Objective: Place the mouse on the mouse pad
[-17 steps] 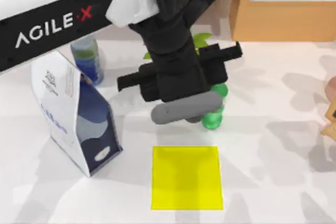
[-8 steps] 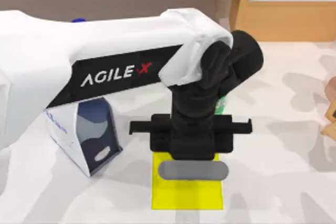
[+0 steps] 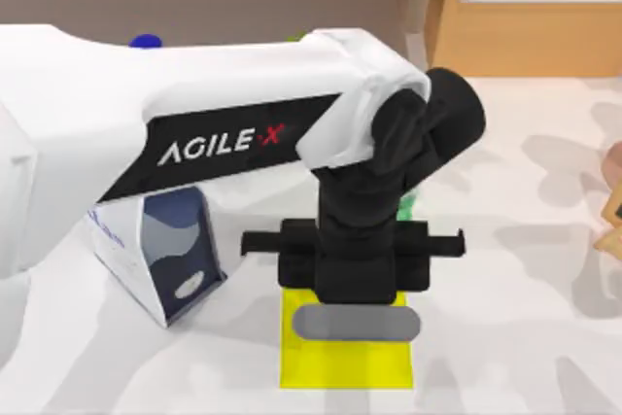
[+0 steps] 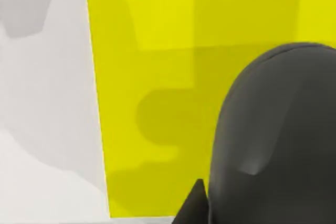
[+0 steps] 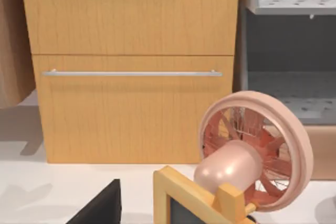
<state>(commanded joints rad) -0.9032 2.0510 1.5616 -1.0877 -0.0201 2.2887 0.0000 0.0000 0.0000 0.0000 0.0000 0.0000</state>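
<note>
At left centre of the top view a white and blue carton (image 3: 146, 245) stands on the table (image 3: 525, 337). Below centre, the left gripper (image 3: 352, 279) reaches straight down over the mouse pad (image 3: 340, 366), its fingers closed on the mouse (image 3: 356, 323), which points front to back above the yellow sheet. Whether the mouse touches the pad cannot be told. Far right, the right wrist view faces a pink fan (image 5: 247, 148) and a wooden cabinet (image 5: 131, 66).

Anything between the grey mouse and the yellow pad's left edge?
No. In the left wrist view, the stretch from the smooth matte grey mouse to the edge of the flat bright yellow mouse pad is bare yellow sheet, crossed only by shadow.
</note>
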